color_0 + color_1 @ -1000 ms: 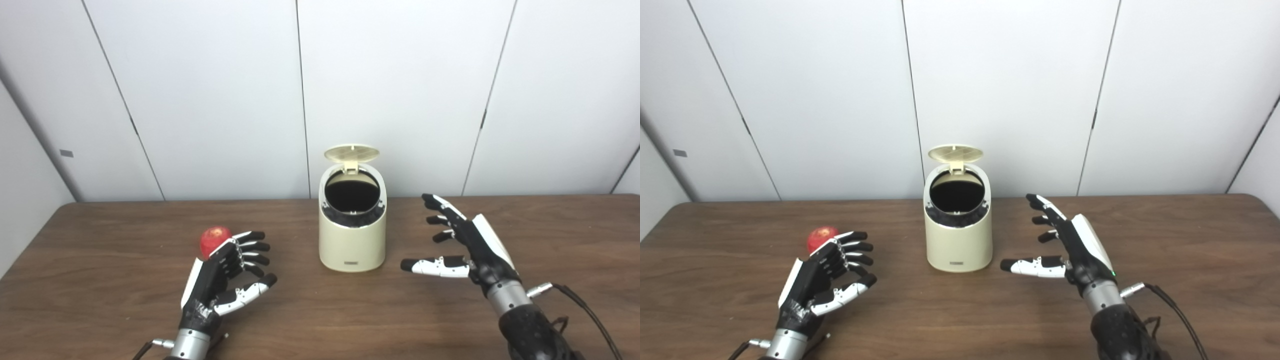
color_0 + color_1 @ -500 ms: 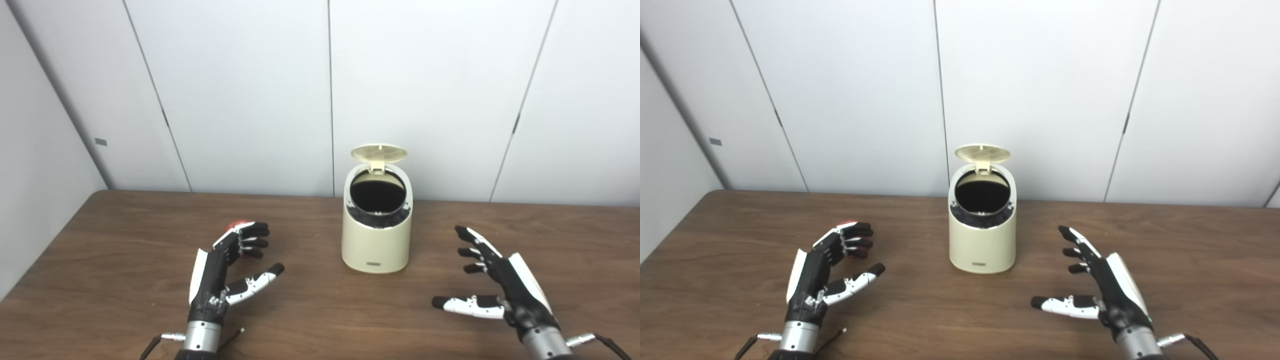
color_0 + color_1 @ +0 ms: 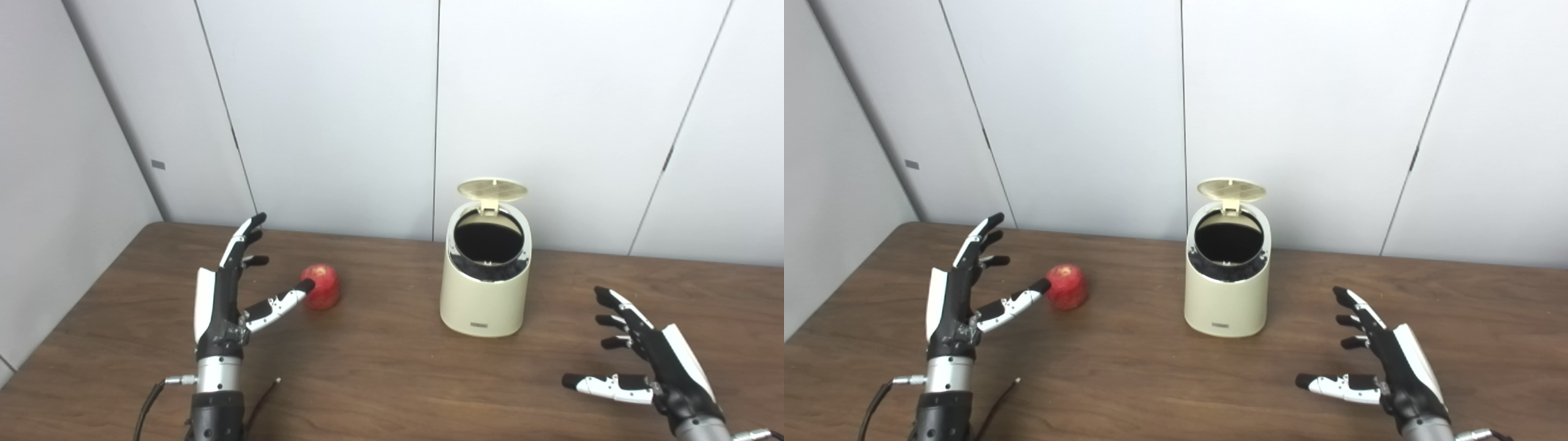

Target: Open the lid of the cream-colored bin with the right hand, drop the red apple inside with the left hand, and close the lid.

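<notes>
The cream-colored bin [image 3: 486, 288] stands on the brown table, its round lid [image 3: 492, 190] tipped up at the back and its dark inside showing. The red apple [image 3: 320, 286] lies on the table to the left of the bin. My left hand [image 3: 228, 294] is open just left of the apple, fingers spread upward, thumb tip at the apple's near side. My right hand [image 3: 649, 367] is open and empty, low at the right, well clear of the bin.
The brown wooden table [image 3: 380, 367] runs to white wall panels at the back and a wall at the left. Cables trail from my left wrist [image 3: 211, 398] near the front edge.
The camera has turned left, shifting the scene right. My left hand has opened its fingers and now stands left of the apple, which is uncovered. My right hand has drawn back from the bin.
</notes>
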Controlling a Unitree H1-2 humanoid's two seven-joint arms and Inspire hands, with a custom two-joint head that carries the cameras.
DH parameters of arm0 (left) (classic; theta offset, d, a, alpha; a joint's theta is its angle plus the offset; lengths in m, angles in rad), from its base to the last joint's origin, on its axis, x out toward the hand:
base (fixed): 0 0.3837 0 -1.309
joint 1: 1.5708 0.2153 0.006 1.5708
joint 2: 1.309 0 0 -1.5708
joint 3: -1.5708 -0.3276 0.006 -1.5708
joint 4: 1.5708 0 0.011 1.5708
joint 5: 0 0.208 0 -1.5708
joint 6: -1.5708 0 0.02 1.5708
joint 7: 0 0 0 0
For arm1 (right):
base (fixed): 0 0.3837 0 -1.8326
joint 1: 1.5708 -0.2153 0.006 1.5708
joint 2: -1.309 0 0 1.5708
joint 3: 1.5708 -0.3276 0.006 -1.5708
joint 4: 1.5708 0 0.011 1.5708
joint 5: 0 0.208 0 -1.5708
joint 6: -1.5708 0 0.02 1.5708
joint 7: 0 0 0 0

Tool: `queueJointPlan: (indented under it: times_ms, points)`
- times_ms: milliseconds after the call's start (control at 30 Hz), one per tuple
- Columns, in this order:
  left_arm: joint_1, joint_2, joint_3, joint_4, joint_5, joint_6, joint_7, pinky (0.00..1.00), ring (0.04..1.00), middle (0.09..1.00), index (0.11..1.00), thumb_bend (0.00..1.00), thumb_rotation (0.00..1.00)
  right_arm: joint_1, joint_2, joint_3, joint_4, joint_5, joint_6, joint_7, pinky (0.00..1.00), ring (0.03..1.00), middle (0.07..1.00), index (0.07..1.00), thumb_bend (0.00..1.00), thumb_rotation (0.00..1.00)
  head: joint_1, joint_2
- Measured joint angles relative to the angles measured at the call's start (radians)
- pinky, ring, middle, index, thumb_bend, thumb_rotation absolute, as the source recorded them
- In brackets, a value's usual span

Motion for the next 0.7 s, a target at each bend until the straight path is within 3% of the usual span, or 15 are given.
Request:
queueJointPlan:
  times_ms: [233, 300, 433, 567, 700]
  points:
    - [-0.027, 0.041, -0.034, 0.036, 0.021, 0.081, -0.010, 0.78, 0.910, 0.932, 0.944, 0.84, 0.16, 0.000, 0.000, 0.000, -0.023, -0.001, 0.002, 0.002, 0.66, 0.818, 0.899, 0.901, 0.76, 0.13, -0.006, 0.008]
    - [-0.033, 0.057, -0.052, 0.055, 0.017, 0.110, -0.035, 0.82, 0.919, 0.925, 0.950, 0.88, 0.20, 0.000, 0.000, 0.000, -0.028, -0.001, 0.002, 0.003, 0.65, 0.822, 0.899, 0.898, 0.75, 0.12, -0.006, 0.009]
    - [-0.045, 0.094, -0.093, 0.090, 0.008, 0.203, -0.118, 0.79, 0.901, 0.918, 0.985, 0.93, 0.27, 0.002, 0.000, 0.000, -0.030, -0.003, 0.003, 0.004, 0.64, 0.813, 0.891, 0.894, 0.75, 0.11, -0.011, 0.011]
    - [-0.061, 0.131, -0.118, 0.110, 0.003, 0.290, -0.178, 0.77, 0.908, 0.915, 0.978, 1.00, 0.27, 0.006, -0.001, 0.000, -0.035, -0.004, 0.003, 0.005, 0.63, 0.813, 0.891, 0.895, 0.74, 0.11, -0.017, 0.017]
    - [-0.075, 0.139, -0.139, 0.120, 0.010, 0.342, -0.185, 0.77, 0.892, 0.890, 0.945, 0.98, 0.23, 0.013, -0.001, 0.000, -0.049, -0.006, 0.004, 0.009, 0.61, 0.802, 0.889, 0.894, 0.74, 0.10, -0.018, 0.020]
